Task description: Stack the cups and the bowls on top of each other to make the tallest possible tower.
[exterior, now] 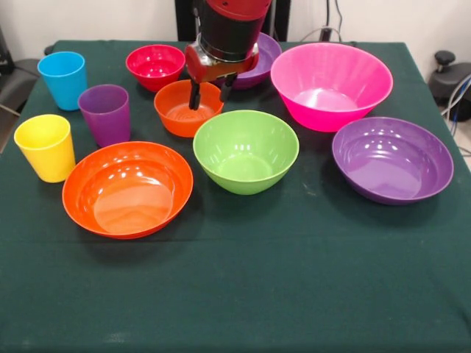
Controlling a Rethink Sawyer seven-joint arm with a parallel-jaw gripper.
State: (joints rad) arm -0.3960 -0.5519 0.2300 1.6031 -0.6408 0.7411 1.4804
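Note:
My gripper (210, 95) hangs over the far part of the small orange bowl (180, 114), its two fingers apart and open, one finger (195, 98) down inside the bowl. The small red bowl (155, 65) stands just left of it. A purple bowl (266, 53) is partly hidden behind the arm. The green bowl (246, 151), wide orange bowl (127, 189), pink bowl (331, 84) and second purple bowl (391, 159) stand apart. The blue cup (62, 79), purple cup (105, 114) and yellow cup (46, 147) stand upright at the left. Nothing is piled.
Everything stands on a dark green tablecloth (243, 294). The near half of the table holds no objects. A dark chair or device (450, 77) shows past the right edge.

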